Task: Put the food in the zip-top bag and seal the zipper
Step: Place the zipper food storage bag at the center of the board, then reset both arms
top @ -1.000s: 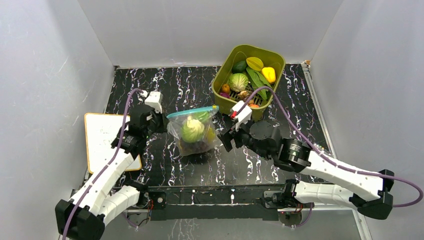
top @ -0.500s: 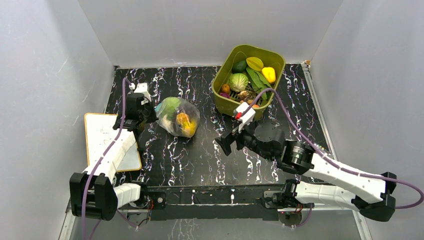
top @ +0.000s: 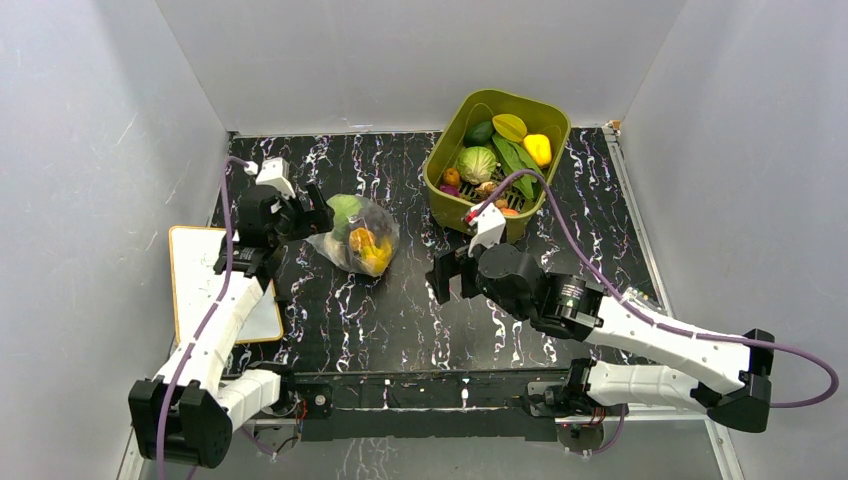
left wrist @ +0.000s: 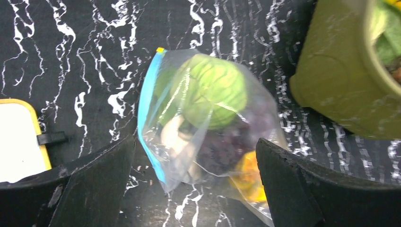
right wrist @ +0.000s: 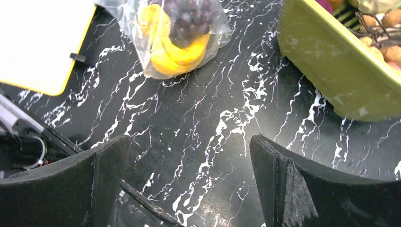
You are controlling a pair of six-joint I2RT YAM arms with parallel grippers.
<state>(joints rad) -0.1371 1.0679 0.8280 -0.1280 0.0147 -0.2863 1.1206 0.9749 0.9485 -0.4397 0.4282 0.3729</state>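
Observation:
The zip-top bag lies on the black marbled table, left of centre, with food in it: a green cabbage, dark grapes and yellow banana pieces. Its light blue zipper runs along the edge nearest my left gripper. My left gripper is open just beside that edge, its jaws wide to either side of the bag and not touching it. My right gripper hangs open over bare table to the right of the bag, nothing between its fingers. More food sits in the tub.
The olive-green tub stands at the back right, close to my right arm. A white board with a yellow rim lies at the table's left edge, under my left arm. Grey walls enclose the table on three sides.
The bag hung between both grippers; the left one carried it leftwards, laid it down and has now opened and let go. My right gripper released it earlier and drew back.

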